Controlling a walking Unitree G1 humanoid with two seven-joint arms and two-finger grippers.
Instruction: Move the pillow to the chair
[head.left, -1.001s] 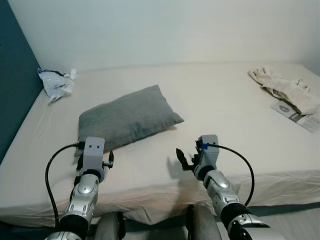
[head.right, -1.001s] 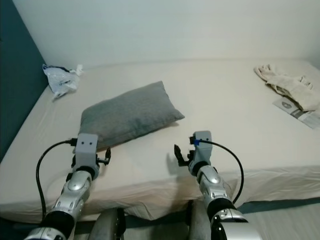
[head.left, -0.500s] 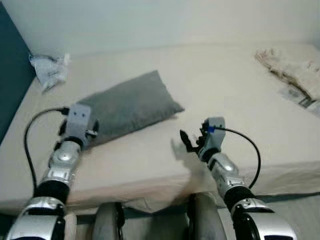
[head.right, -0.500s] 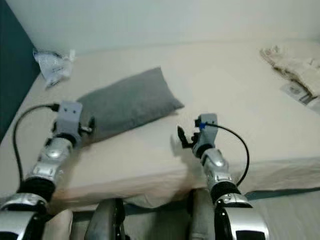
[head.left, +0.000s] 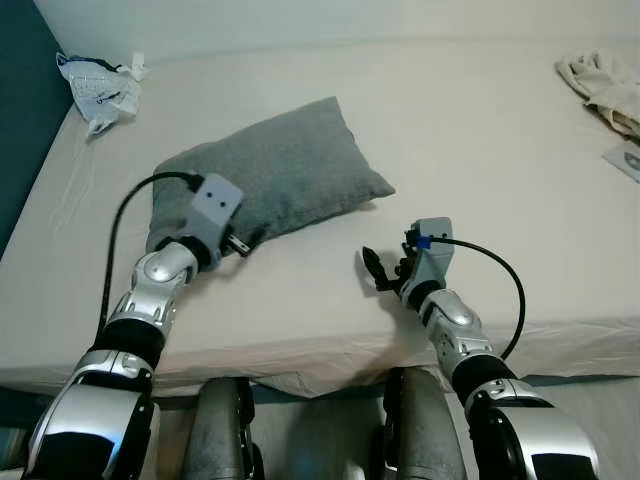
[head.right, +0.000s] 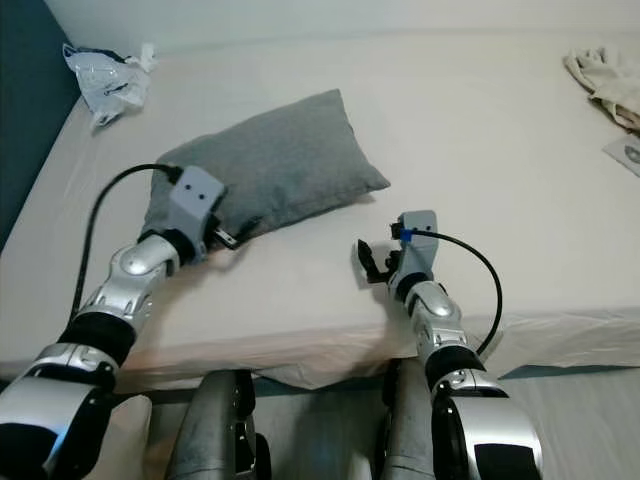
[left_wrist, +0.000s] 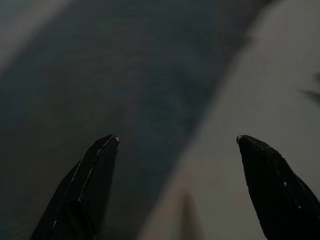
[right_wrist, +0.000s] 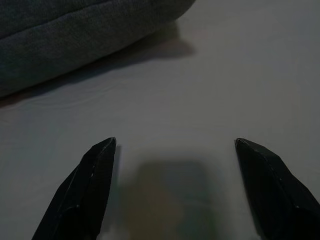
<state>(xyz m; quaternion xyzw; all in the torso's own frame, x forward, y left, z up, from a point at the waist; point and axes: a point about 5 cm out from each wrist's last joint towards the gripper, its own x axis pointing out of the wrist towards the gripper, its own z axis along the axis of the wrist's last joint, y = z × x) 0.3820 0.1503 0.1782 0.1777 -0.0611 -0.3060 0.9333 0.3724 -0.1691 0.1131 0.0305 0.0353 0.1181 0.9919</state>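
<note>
Left eye view: grey pillow (head.left: 268, 172) lying centre-left on bed (head.left: 480, 150); left gripper (head.left: 243, 243), fingers spread, at pillow's near edge, prob. lining up to grab; right gripper (head.left: 375, 272), also spread, lower centre, apart from pillow.

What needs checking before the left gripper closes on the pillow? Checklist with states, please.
1. Left gripper open: ok, fingers spread wide.
2. Left gripper at the pillow: ok, it sits at the pillow's near edge, one finger over grey fabric, the other over the bed.
3. Fabric between the fingers: not ok, nothing is held between them; whether they touch the pillow, cannot tell, contact is not visible.
4. Right gripper ready to help: not ok, it is open but hovers over bare sheet, apart from the pillow's right corner.
5. Pillow free of clutter: ok, the plastic bag and the cloth lie well away.
6. Chair located: cannot tell.
</note>
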